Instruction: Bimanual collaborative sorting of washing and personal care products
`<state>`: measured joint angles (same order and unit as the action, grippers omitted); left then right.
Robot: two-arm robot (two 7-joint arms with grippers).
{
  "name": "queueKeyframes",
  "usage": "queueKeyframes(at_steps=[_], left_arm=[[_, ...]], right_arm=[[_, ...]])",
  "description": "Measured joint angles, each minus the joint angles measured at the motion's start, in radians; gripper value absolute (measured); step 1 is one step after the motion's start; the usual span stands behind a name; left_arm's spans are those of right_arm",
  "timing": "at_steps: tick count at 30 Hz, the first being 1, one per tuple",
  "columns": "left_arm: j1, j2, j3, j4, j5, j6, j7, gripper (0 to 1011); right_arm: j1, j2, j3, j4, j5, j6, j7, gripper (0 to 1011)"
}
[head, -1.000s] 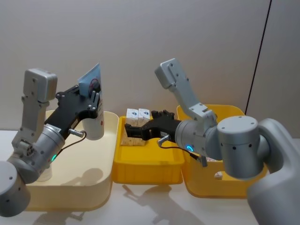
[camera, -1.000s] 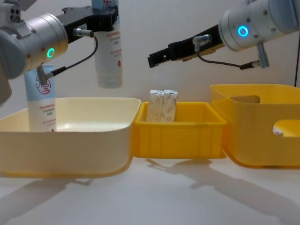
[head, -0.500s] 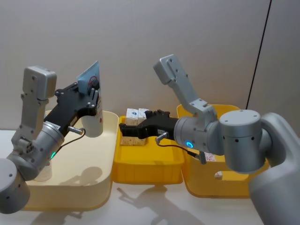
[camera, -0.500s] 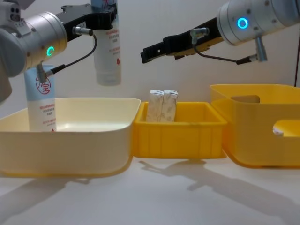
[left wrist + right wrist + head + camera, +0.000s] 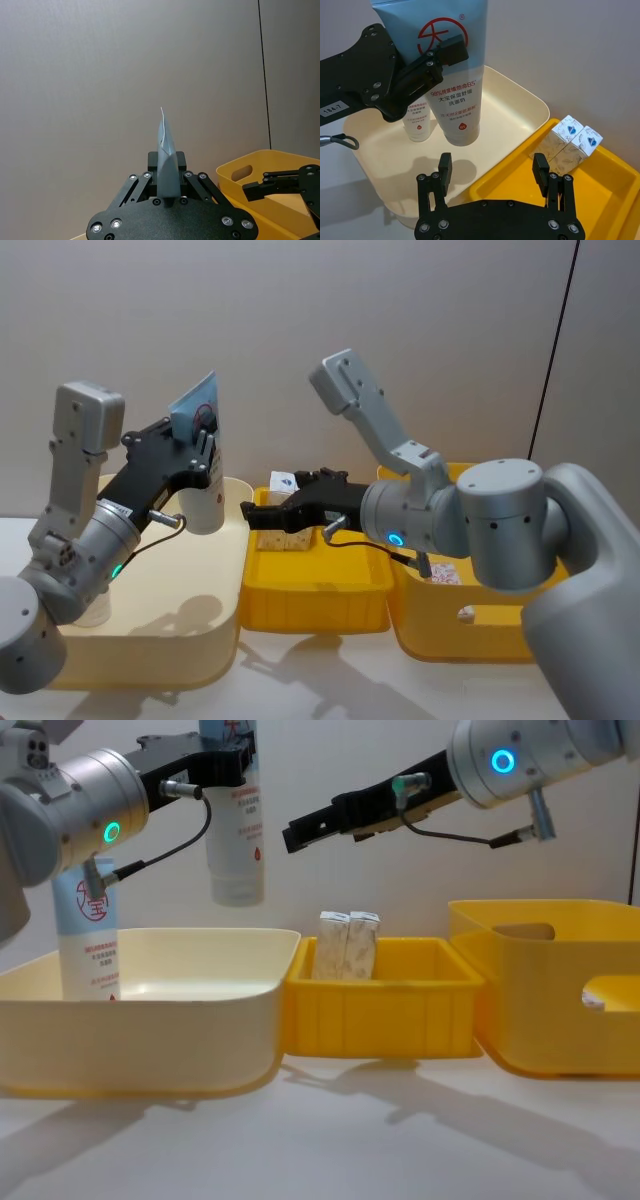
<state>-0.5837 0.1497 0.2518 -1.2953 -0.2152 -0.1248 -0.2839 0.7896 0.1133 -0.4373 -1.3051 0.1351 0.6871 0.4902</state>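
Note:
A pale-blue squeeze tube (image 5: 201, 468) with a red circle logo hangs cap-down above the cream tub's right end, and my left gripper (image 5: 203, 454) is shut on its upper part. The right wrist view shows the tube (image 5: 447, 75) large, with the left gripper's fingers (image 5: 442, 55) across it. A second tube (image 5: 88, 940) stands upright in the cream tub (image 5: 150, 1020). Two speckled cartons (image 5: 348, 945) stand side by side at the back of the small yellow bin (image 5: 380, 1015). My right gripper (image 5: 295, 830) is open and empty, raised over that bin, pointing at the held tube and a little short of it.
A large yellow tub (image 5: 560, 1020) with a handle cut-out stands at the right, holding some cartons (image 5: 445, 575). The three containers sit side by side on a white table (image 5: 330, 1140), with a plain wall behind. The table's front strip is bare.
My right gripper has moved left and slightly up, from above the yellow bin's middle toward the held tube. The left gripper and its tube have hardly shifted.

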Motion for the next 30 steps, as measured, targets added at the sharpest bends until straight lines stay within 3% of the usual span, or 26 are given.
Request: queueKeyframes(at_steps=[12,30], left_arm=[[0.001,0.0,0.001,0.0,-0.008,-0.004,-0.011,191],[-0.003,-0.004,0.019,-0.019,-0.018,-0.008,-0.023,190]], right_arm=[[0.051,-0.005,-0.038,0.065,-0.005,-0.019,0.02,1001],[0.079,-0.03,-0.07,0.132,-0.002,-0.042,0.022,1001]])
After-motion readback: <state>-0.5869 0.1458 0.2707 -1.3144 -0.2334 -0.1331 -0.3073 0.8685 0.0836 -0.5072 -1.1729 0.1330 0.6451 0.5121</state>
